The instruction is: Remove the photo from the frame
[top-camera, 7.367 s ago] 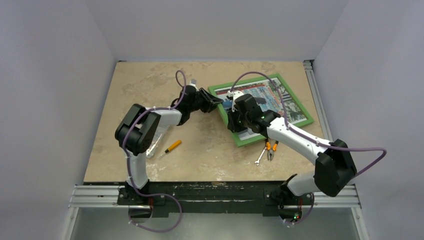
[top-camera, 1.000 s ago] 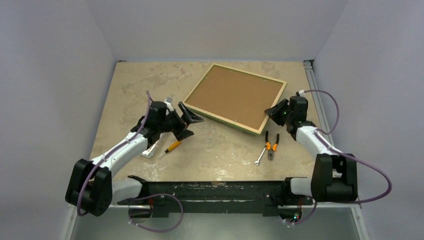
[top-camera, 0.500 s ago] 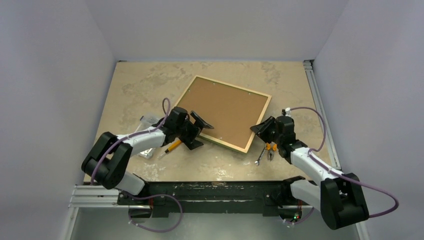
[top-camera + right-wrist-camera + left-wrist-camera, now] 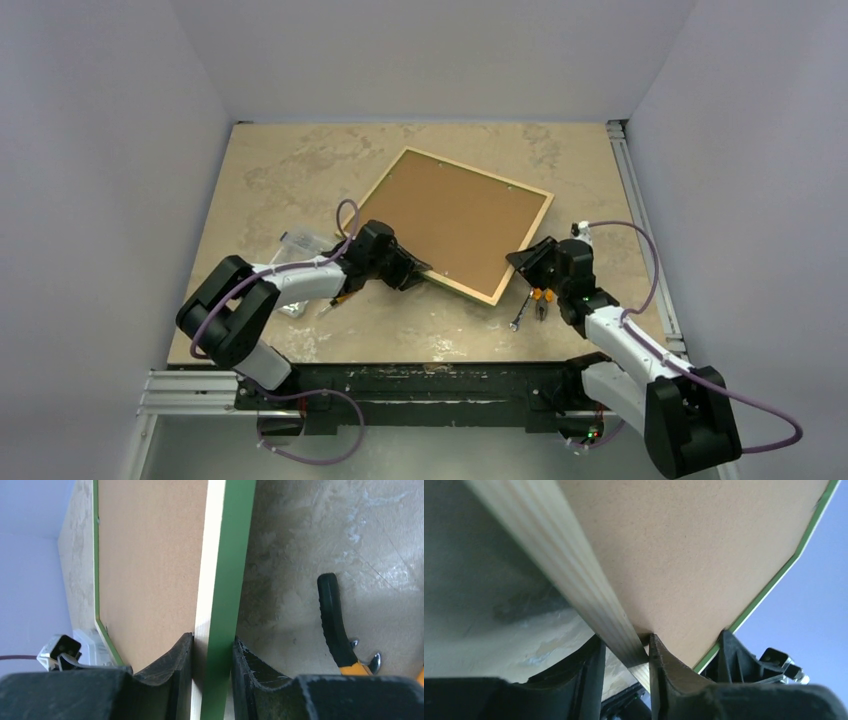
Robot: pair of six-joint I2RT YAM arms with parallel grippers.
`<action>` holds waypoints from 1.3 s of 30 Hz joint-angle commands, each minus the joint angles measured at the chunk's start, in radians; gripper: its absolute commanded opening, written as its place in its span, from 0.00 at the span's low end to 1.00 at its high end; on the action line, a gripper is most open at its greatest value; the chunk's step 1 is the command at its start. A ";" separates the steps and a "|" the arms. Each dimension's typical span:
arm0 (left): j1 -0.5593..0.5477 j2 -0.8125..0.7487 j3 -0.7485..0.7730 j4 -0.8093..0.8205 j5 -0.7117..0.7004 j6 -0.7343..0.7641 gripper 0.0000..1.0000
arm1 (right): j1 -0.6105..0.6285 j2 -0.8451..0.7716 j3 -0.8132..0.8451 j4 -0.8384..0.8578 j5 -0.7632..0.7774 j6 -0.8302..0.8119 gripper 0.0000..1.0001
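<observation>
I hold the frame [image 4: 231,555] face-down between the arms, the photo [image 4: 452,218] brown back up, left gripper [image 4: 624,646] and right gripper [image 4: 210,642] each pinching one of two adjacent rails: light, stiff, I judge, best gripped there.

Photo [image 4: 455,222] print side face-down, unseen

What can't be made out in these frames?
- The photo: no view shows it; the frame is held back up, brown backing covering it.
- The pliers: cut off at the right wrist view's bottom edge; in the top view the right gripper overlaps them.
- The wrench: too small in the top view for detail.
</observation>
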 commanded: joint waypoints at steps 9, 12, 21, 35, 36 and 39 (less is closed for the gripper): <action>0.037 0.033 0.188 -0.032 -0.027 0.298 0.00 | 0.013 -0.168 0.114 -0.157 0.022 -0.336 0.56; 0.089 0.035 0.217 -0.116 0.022 0.403 0.00 | 0.012 -0.227 0.167 -0.268 0.106 -0.406 0.75; 0.264 0.062 0.296 -0.284 0.162 0.692 0.00 | 0.013 -0.264 0.250 -0.397 0.170 -0.528 0.79; 0.253 0.340 0.771 -0.631 0.119 1.130 0.00 | 0.013 -0.197 0.220 -0.357 0.043 -0.477 0.72; 0.248 0.371 0.804 -0.652 0.122 1.157 0.00 | 0.012 -0.203 0.216 -0.356 0.045 -0.465 0.73; 0.235 0.450 0.903 -0.704 0.120 1.184 0.00 | 0.013 -0.220 0.220 -0.372 0.057 -0.468 0.72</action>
